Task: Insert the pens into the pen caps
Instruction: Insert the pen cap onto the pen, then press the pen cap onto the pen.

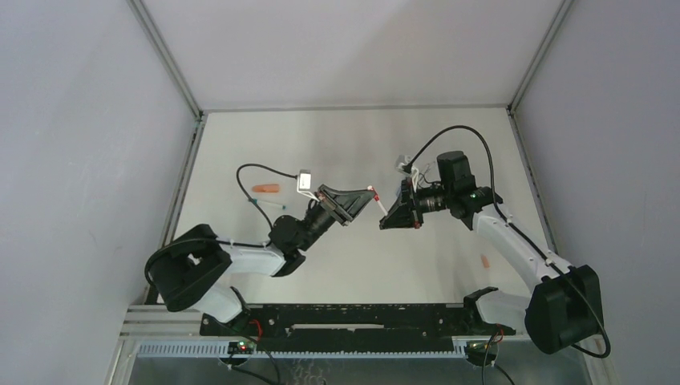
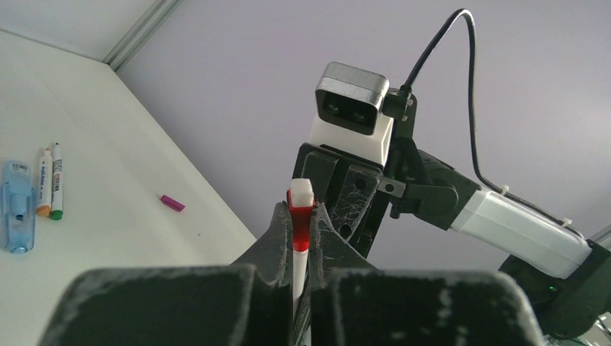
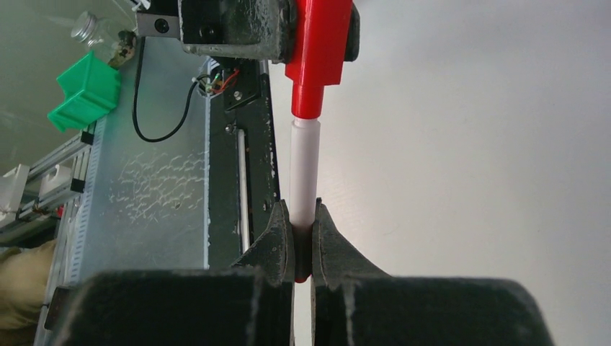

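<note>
Capping step, mid-air over the table (image 1: pixel 337 152) — left gripper (image 2: pixel 301 216) clamped on the red cap (image 3: pixel 317 65), right gripper (image 3: pixel 302 231) pinching the white pen (image 3: pixel 304 173), nose inside; next likely needs a straight axial push to seat.

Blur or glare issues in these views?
Top external: sharp, soft even light on the table. Left wrist: left gripper body near the lens blurred, red cap in focus. Right wrist: same blur on right gripper, pen crisp, background washed out.

Right tool (image 1: pixel 383 224) close before left tool (image 1: pixel 370 191)
</note>
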Tool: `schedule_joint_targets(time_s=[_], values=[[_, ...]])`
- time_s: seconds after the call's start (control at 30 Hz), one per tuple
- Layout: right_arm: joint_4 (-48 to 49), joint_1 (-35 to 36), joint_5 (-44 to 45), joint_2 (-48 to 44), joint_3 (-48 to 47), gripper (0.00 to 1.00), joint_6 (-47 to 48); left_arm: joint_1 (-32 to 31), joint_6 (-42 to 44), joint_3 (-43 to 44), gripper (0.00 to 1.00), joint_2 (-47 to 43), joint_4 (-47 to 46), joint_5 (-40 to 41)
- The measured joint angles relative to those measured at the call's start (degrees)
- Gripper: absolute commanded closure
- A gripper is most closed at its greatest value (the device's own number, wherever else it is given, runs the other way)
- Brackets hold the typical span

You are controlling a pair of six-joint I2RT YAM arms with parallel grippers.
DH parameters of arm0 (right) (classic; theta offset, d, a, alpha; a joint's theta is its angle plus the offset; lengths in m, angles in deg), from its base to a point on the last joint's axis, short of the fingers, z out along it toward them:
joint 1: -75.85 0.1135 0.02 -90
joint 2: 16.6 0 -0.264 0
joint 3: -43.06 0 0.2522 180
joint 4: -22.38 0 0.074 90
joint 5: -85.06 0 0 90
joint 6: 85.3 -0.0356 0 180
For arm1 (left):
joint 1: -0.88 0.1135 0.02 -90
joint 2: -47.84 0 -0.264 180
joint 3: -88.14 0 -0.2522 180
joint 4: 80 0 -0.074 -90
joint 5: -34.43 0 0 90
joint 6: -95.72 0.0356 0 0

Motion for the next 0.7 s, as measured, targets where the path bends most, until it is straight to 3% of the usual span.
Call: schedule_joint_targets(time_s=[0.37,0.7], values=[[1.4,-3.4,1.8,-3.5,4.8,1.00,-3.9,-2.1,-0.1,3.0,1.00,7.1,-2.5,0.7],[4.1,-7.9,-4.6,-6.2,10.6,1.00,-9.8,-8.3,1.5,3.5,1.00,8.1,-0.9,8.3]])
